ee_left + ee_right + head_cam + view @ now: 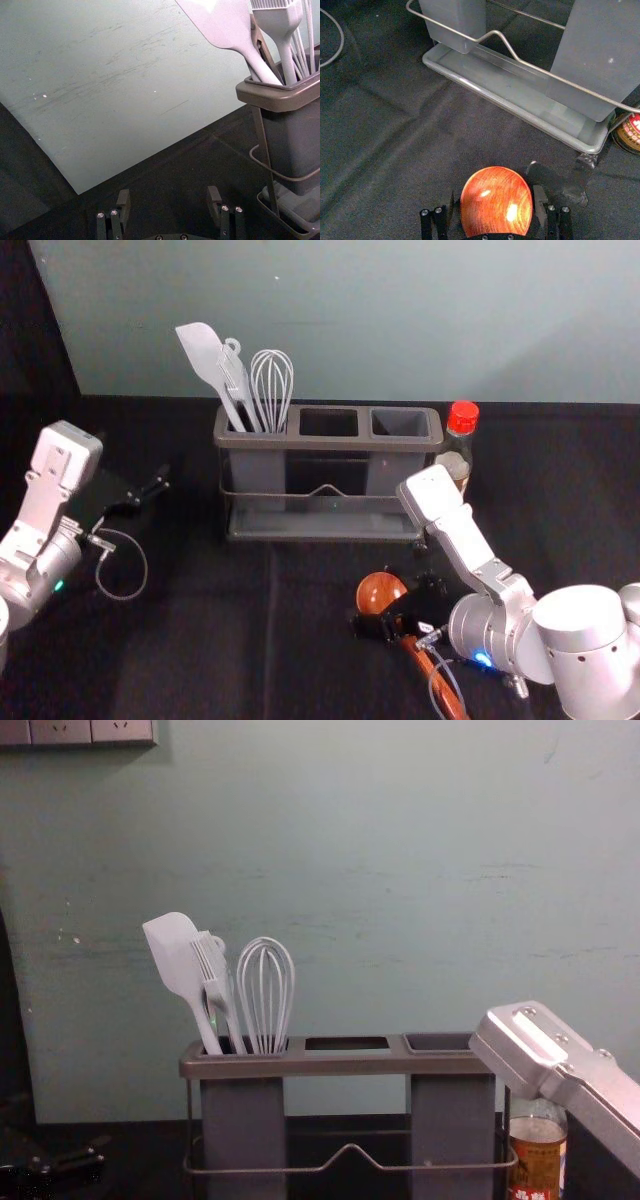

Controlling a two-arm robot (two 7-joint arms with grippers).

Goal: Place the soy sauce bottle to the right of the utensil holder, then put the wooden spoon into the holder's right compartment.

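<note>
Black cloth is lying under the wooden spoon, before the utensil holder; the right gripper is straddling it, spread — needing to close squarely on the neck. Left gripper is idling spread, off left; soy sauce bottle is standing right of the holder.

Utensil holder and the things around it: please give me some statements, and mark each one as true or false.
1. The soy sauce bottle stands right of the utensil holder. True.
2. The wooden spoon is in the holder's right compartment. False: it is in front of the holder, at the open right gripper.
3. The whisk stands in the left compartment. True.
4. The left gripper holds the spatula. False: it is open and empty, left of the holder.
</note>
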